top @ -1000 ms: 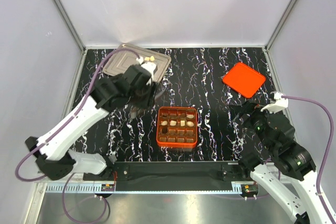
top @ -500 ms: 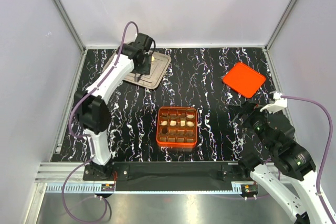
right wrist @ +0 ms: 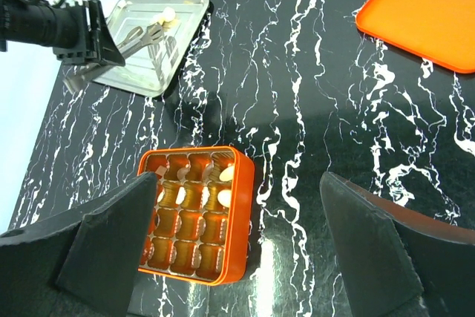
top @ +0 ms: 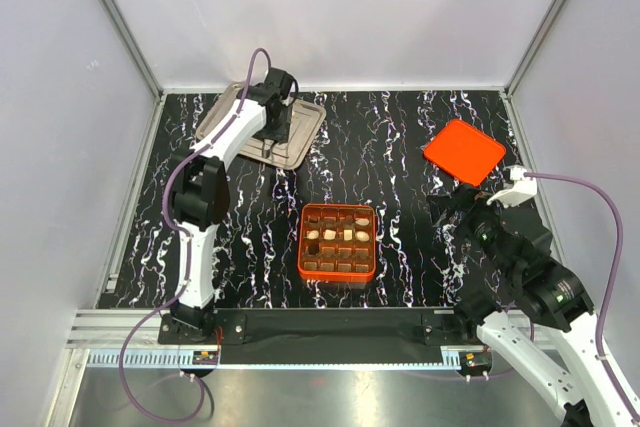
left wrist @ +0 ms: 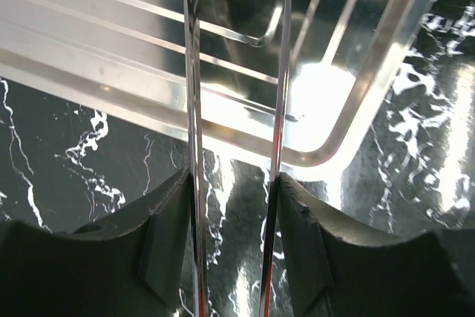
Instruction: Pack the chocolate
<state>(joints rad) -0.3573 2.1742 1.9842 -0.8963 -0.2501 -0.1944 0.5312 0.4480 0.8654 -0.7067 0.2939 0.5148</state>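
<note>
**A:** What carries everything?

**B:** A black, white-veined tabletop [top: 400,147]. The left arm [top: 232,137] stretches to its far-left corner; the right arm [top: 520,267] hangs over the near-right part.

**A:** And the jaws?

**B:** The left jaws are clenched on metal tweezers [left wrist: 193,109], pressing both blades from outside; the blades run out over a steel tray [top: 308,127]. The right jaws are released, spread wide with nothing between them, above bare tabletop.

**A:** Where do the containers sit?

**B:** The tray lies in the far-left corner. A flat orange lid [top: 464,151] lies toward the far-right corner, near the right edge; an open orange box [top: 338,275] sits mid-width, closer to the near edge, well apart from both.

**A:** And the chocolate?

**B:** Chocolate pieces [top: 348,235], cream and brown, lie in the grid cells of the box's far half. A few cream pieces [right wrist: 168,14] rest in the tray near the tweezer tips; whether they touch, I cannot tell.
</note>
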